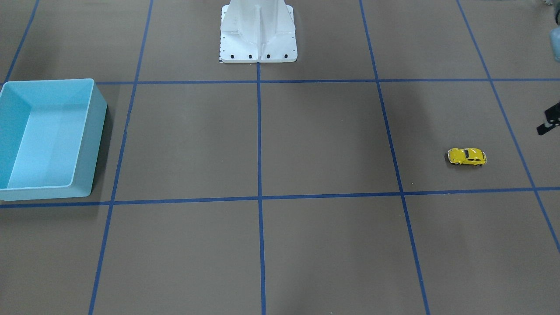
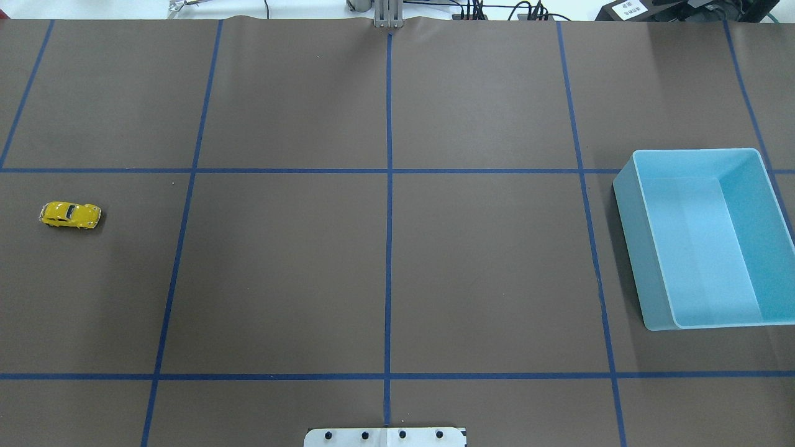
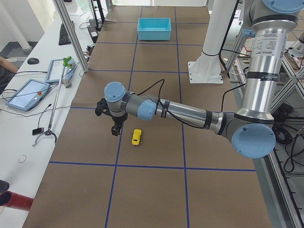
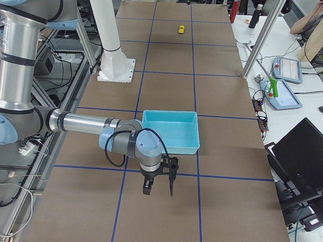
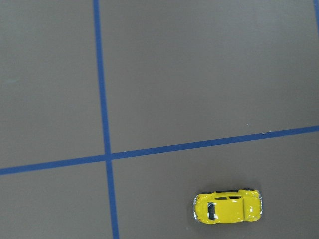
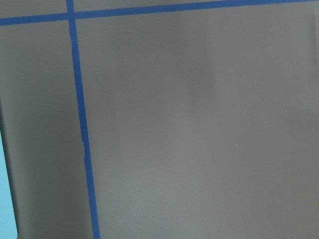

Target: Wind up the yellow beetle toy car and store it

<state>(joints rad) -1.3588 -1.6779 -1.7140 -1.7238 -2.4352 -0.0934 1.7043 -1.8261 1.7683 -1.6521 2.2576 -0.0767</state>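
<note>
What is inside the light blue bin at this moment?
Nothing shows inside the light blue bin: overhead and front views show only its bare floor and inner walls. Nothing covers the floor. The yellow beetle toy car sits on the table, far from it.

Brown table [image 2: 279, 279], blue tape grid [image 2: 389, 248], yellow beetle toy car [image 2: 70, 215], light blue bin [image 2: 640, 248], white pedestal [image 1: 258, 35]

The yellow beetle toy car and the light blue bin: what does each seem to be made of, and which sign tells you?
Yellow beetle toy car: glossy painted shell, perhaps die-cast metal or plastic; bright highlights. Light blue bin: probably smooth plastic; thin, evenly coloured walls, rounded corners.
</note>
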